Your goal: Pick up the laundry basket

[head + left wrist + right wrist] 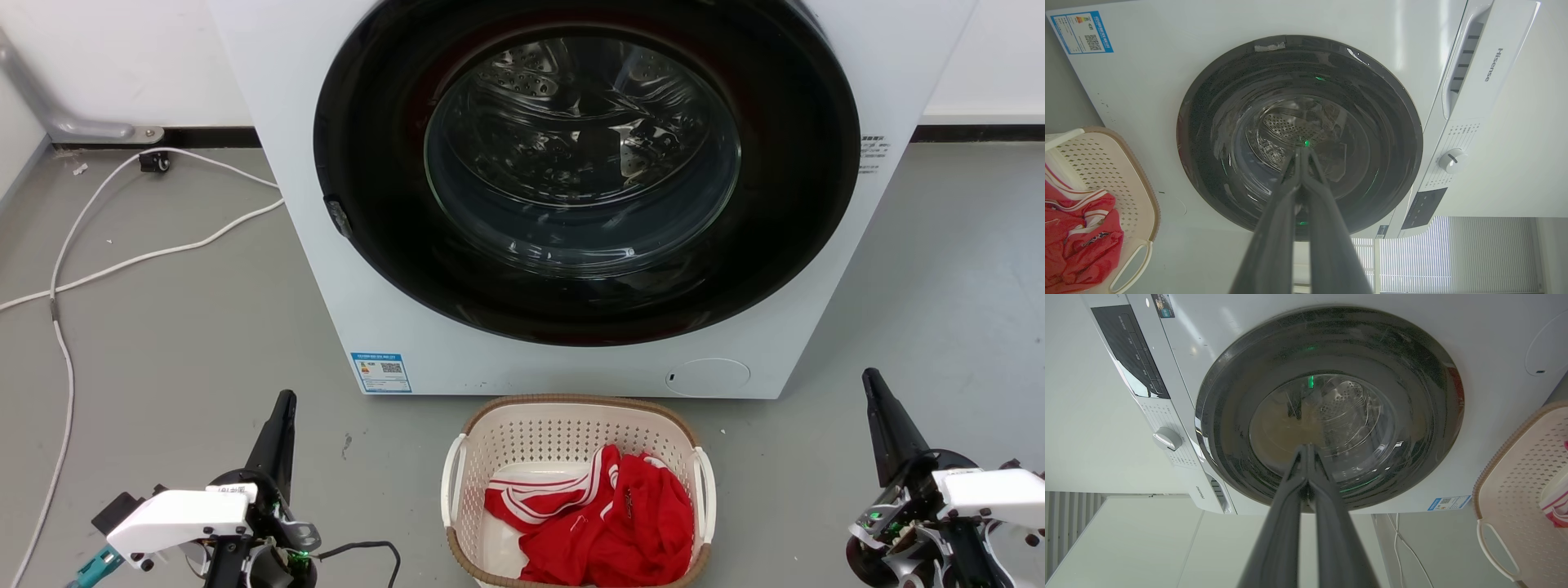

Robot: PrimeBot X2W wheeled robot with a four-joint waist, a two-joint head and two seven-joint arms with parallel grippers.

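The laundry basket (pixel 563 429) stands on the floor at the bottom centre of the head view, just in front of the washer. It is cream with perforated walls, a brown rim and white loop handles, and holds red clothing with white stripes (pixel 604 514). My left gripper (pixel 286 398) rests low at the lower left, shut and empty, well left of the basket. At the lower right sits my right gripper (pixel 869 376), also shut and empty. The basket (pixel 1106 163) shows at the left edge of the left wrist view, and the basket (pixel 1527 477) at the right edge of the right wrist view.
A white front-loading washer (pixel 326 245) with a closed dark round door (pixel 584 163) rises right behind the basket. White cables (pixel 122 261) trail over the grey floor at the left. Bare floor lies on both sides of the basket.
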